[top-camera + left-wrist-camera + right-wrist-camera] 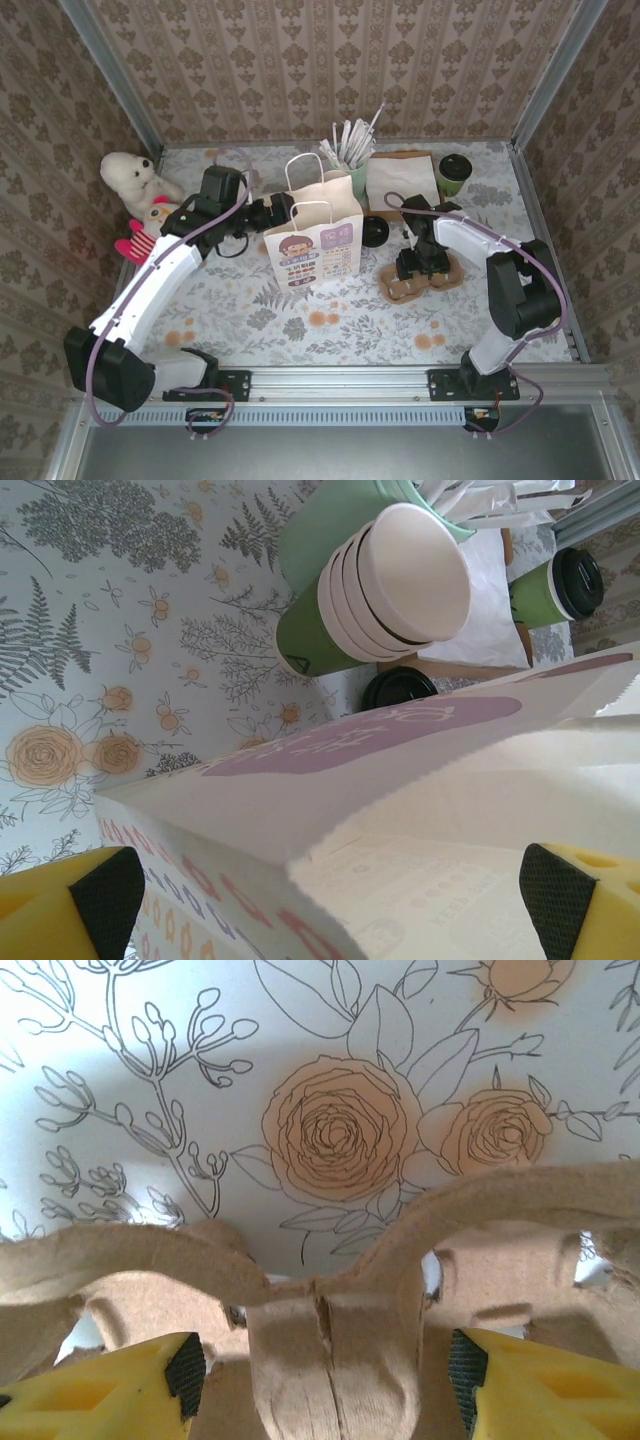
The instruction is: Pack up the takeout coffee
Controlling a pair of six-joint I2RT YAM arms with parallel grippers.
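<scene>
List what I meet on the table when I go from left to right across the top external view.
In order: plush toy → white paper bag → round black lid → takeout coffee.

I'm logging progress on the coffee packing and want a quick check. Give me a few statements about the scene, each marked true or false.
1. The takeout coffee is inside the white paper bag. False: it stands on the table at the far right, outside the bag.
2. The right gripper is open, with its jaws on either side of the cardboard cup carrier's centre ridge. True.
3. The left gripper is shut on a straw. False: it is open, with the bag between its jaws.
4. The bag stands upright. True.
</scene>
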